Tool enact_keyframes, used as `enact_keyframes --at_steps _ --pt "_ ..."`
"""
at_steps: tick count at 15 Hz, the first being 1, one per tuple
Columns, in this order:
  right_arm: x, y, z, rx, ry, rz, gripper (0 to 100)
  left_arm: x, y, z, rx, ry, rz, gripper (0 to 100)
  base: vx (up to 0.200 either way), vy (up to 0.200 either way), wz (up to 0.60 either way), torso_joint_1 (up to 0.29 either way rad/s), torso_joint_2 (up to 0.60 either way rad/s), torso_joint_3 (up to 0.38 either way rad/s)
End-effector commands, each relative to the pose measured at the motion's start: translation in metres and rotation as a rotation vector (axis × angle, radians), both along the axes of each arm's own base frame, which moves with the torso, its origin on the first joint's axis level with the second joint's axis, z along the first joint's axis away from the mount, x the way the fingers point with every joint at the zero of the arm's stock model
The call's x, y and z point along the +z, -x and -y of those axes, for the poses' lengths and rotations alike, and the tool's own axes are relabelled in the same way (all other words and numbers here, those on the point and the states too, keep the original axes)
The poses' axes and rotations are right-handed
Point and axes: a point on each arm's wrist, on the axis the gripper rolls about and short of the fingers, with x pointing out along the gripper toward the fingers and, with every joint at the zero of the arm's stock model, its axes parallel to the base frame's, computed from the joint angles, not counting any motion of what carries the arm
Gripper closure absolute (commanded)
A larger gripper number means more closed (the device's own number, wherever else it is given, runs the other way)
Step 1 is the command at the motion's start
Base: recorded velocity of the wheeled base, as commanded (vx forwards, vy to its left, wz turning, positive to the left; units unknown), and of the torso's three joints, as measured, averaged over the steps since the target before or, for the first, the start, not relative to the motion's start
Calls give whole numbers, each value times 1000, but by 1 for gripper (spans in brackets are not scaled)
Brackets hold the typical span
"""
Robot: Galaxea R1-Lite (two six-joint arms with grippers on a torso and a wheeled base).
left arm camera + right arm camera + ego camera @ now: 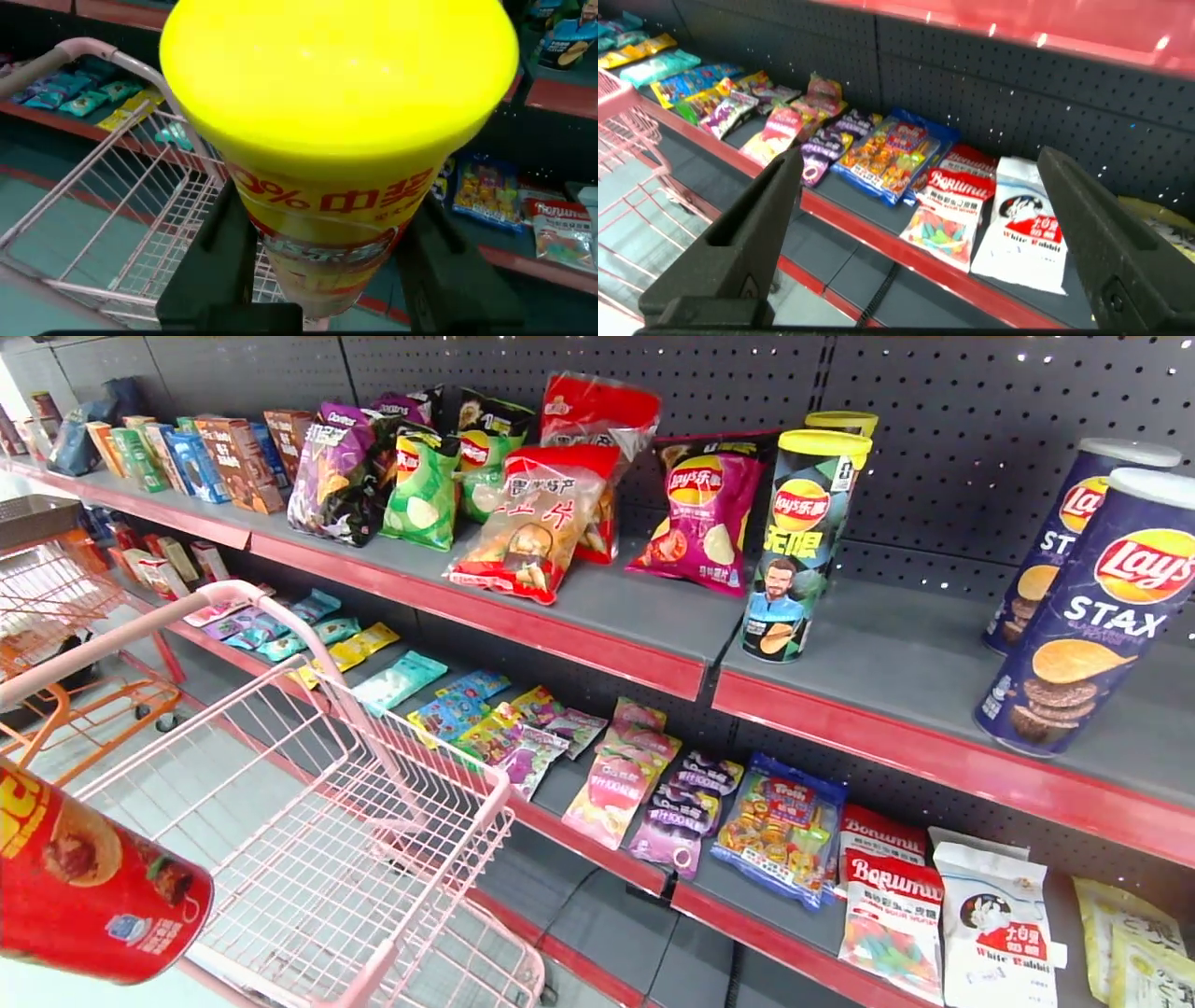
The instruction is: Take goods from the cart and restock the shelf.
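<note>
A red chip can [84, 887] with a yellow lid [336, 112] hangs at the lower left of the head view, beside the pink cart's [411, 733] near corner. My left gripper [327, 271] is shut on the can's body, with a black finger [201, 271] on each side. The pink cart [112, 187] lies below and behind the can. My right gripper [920, 187] stands open with nothing between its fingers, facing the lower shelf's candy bags [896, 154]. The upper shelf [887, 653] holds a tall yellow-lidded chip can [803, 541] and two blue chip cans [1092, 616].
Chip bags [523, 523] and boxes [233, 457] line the upper shelf to the left. Bare shelf board lies between the yellow-lidded can and the blue cans. Sweets and a white candy bag [994, 924] fill the lower shelf. An orange cart [56, 607] stands at far left.
</note>
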Motion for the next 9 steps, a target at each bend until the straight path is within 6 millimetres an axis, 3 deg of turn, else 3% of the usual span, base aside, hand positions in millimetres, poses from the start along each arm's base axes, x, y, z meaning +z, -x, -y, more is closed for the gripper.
enact_keyframes --at_steps 1,9 --pt "0 0 0 1 1 0 0 -8 12 -1 14 -3 30 100 0 0 0 193 -559 -349" --pt "0 0 0 1 1 0 0 -10 13 -1 11 -101 51 100 0 0 0 215 -533 -325"
